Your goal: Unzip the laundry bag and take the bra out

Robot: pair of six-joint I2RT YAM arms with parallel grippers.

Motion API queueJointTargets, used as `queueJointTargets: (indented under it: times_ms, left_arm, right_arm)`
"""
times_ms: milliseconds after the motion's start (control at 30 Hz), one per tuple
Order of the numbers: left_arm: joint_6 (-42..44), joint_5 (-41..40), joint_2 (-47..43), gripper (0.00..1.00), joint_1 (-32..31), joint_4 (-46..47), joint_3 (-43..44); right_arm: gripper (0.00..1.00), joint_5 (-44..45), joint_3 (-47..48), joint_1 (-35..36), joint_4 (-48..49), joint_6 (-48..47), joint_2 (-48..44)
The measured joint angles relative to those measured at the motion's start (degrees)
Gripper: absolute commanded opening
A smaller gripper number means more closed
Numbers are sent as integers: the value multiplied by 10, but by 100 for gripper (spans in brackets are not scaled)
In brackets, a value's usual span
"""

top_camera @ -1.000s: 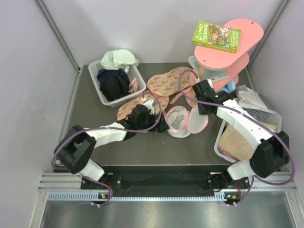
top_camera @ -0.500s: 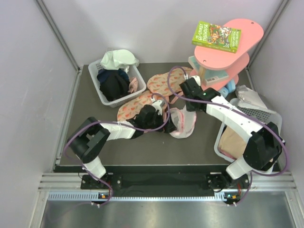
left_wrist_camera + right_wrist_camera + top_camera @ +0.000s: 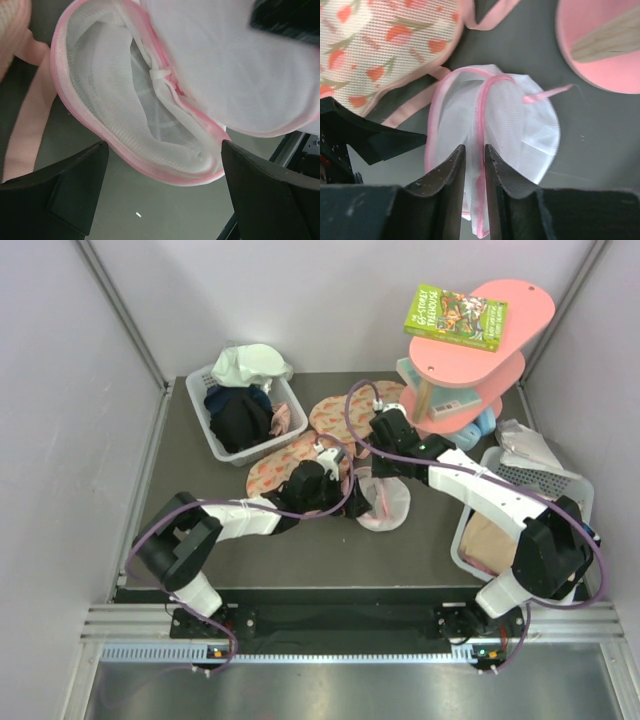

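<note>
Jaws: left gripper (image 3: 162, 150) spread wide at laundry bag (image 3: 115, 100) mouth; right gripper (image 3: 475, 150) narrow around rim, grip unclear. Hold rim high.

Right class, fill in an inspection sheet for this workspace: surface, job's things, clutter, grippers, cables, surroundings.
Surface: dark grey table.
Job's things: laundry bag unzipped, only white mesh showing inside; bra lying beside it.
Clutter: left basket and right basket holding clothes; pink stand with green book.
Grippers: left gripper open, straddling the bag; right gripper slightly open around the bag's pink trim.
Cables: purple cables loop along both arms.
Surroundings: pale walls on three sides.
</note>
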Motion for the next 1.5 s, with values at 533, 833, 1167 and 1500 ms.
queueJointTargets:
  times_ms: [533, 833, 1167, 1500]
  left_arm:
    - [23, -154, -324, 99, 0, -174, -87]
    - [31, -236, -414, 99, 12, -276, -94]
    - [33, -256, -417, 99, 17, -317, -94]
    - [37, -264, -421, 99, 27, -328, -84]
  right_arm:
    - [69, -103, -42, 14, 99, 18, -3]
    - [84, -147, -64, 14, 134, 6, -60]
    - [88, -154, -90, 14, 153, -2, -120]
    - [88, -170, -129, 14, 176, -1, -122]
